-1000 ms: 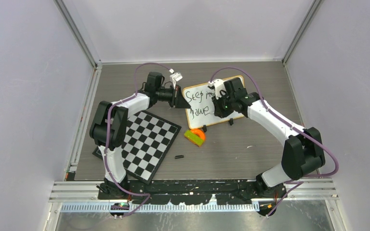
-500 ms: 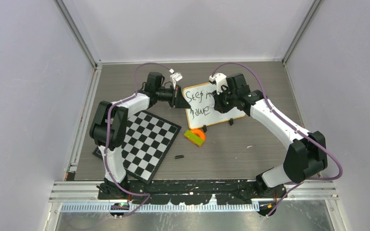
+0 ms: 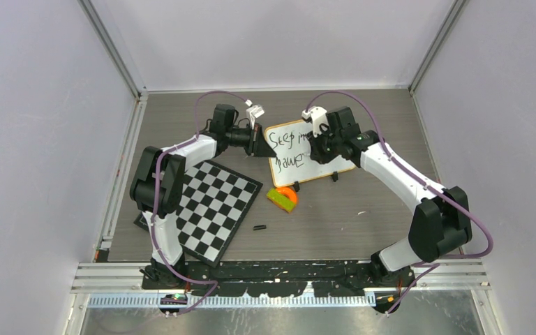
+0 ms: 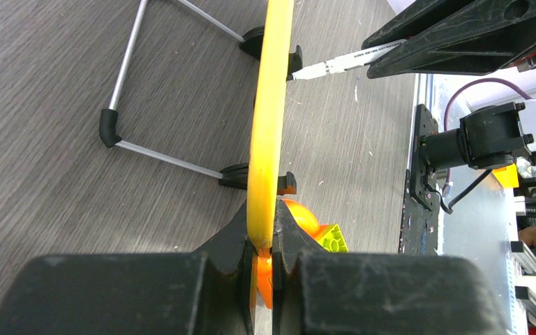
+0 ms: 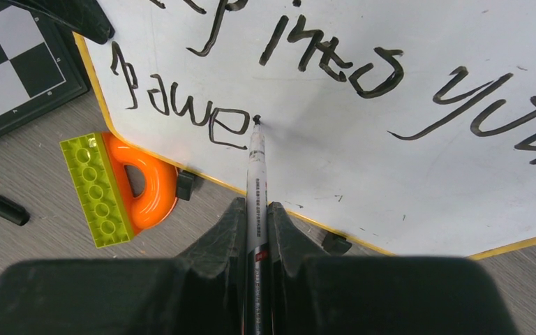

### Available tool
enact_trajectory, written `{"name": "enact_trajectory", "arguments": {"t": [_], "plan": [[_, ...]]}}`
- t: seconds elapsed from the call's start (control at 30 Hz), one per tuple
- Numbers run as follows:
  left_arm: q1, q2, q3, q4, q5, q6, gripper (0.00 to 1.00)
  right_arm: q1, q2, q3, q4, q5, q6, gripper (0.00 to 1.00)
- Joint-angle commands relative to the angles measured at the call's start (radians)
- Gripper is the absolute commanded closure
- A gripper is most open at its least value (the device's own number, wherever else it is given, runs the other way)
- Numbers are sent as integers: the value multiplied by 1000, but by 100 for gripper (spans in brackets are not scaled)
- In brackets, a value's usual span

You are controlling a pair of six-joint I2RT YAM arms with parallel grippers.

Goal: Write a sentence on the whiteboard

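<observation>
Between the closed fingers of the right gripper [image 5: 255,209]: a thin marker [image 5: 256,167], pinched on its barrel, tip meeting the whiteboard [image 5: 405,202] just right of the "e" in "powe". So far the sentence [image 5: 335,59] runs to two lines; the second lacks its "r" and full stop. At the board's left frame edge, about halfway up, the left gripper [image 4: 265,246] is clamped narrow, just beside an orange-and-green block [image 5: 122,185]. The board stands on two black feet and a wire prop, far middle of the table [image 3: 321,216].

Judgement: board light, stiff, glossy; likely to skate or tip under pen pressure, so the frame edge is the right hold. Marker smooth; may pivot if pressed hard. Light strokes advised.
</observation>
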Motion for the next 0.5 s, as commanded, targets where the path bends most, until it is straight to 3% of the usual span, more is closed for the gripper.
{"name": "enact_trajectory", "arguments": {"t": [0.0, 0.47], "plan": [[-10, -14, 21, -26, -31, 33, 100, -14, -35, -32, 42, 50, -31, 100], [-10, -11, 26, -30, -34, 33, 100, 2, -38, -66, 51, 17, -9, 100]]}}
